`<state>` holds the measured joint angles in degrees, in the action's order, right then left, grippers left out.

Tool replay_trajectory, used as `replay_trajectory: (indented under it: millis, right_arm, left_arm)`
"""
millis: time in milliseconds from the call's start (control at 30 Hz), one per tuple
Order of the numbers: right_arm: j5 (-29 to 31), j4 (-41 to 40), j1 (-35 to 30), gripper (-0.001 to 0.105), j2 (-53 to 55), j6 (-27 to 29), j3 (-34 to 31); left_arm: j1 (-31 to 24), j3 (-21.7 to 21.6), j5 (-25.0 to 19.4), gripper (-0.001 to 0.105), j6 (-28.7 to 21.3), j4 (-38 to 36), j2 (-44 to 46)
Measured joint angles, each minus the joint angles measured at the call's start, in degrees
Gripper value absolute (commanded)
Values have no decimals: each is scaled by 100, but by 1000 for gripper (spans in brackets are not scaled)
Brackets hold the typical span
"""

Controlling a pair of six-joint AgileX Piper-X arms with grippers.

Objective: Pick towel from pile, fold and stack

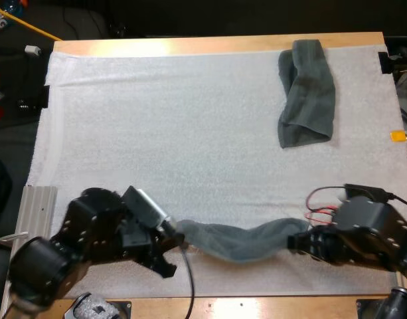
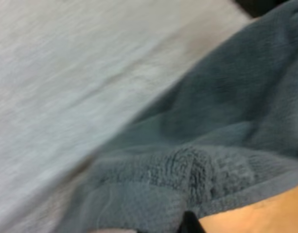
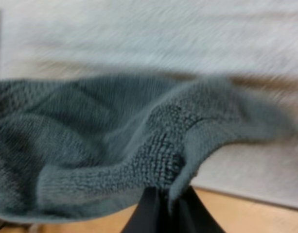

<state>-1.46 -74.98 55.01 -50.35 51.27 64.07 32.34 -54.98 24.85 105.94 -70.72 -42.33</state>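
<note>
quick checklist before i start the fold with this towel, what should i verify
1. Hold of the left gripper on the held towel: ok, it is shut on the towel's left end.
2. Hold of the right gripper: ok, the towel's edge is clamped in it in the right wrist view.
3. Towel spread flat between the two: not ok, it hangs sagging in the air.
4. Corners gripped rather than mid-edge: cannot tell.
5. Second towel clear of the fold area: ok, it lies at the far right of the mat.
</note>
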Motion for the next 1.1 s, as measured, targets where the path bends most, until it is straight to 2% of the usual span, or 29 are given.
replay_trajectory:
  millis: [133, 267, 367, 500, 600, 800, 900, 1100]
  right_arm:
    - [619, 419, -9, 0, -492, 13, -223]
    - [773, 1252, -236, 0, -968, 48, -610]
    - [846, 1730, -681, 0, -1281, 52, -877]
    - [748, 2252, -1377, 0, -1634, 98, -1117]
    - [453, 2712, -1813, 0, -1886, 99, -1224]
    - [351, 3434, -2368, 0, -2346, 99, -1270]
    - [303, 3649, -2535, 0, -2547, 99, -1270]
    - [266, 3929, -2651, 0, -2930, 99, -1270]
  left_arm:
    - [0, 343, -250, 0, 0, 533, -320]
    - [0, 447, -396, 0, 0, 1212, -758]
    - [0, 445, -686, 0, 0, 1682, -1174]
    - [0, 445, -1138, 0, 0, 2198, -1741]
    - [0, 445, -1703, 0, 0, 2544, -2117]
    - [0, 445, -2464, 0, 0, 3165, -2706]
    - [0, 445, -2660, 0, 0, 3413, -2985]
    - [-194, 445, -2708, 0, 0, 3820, -3559]
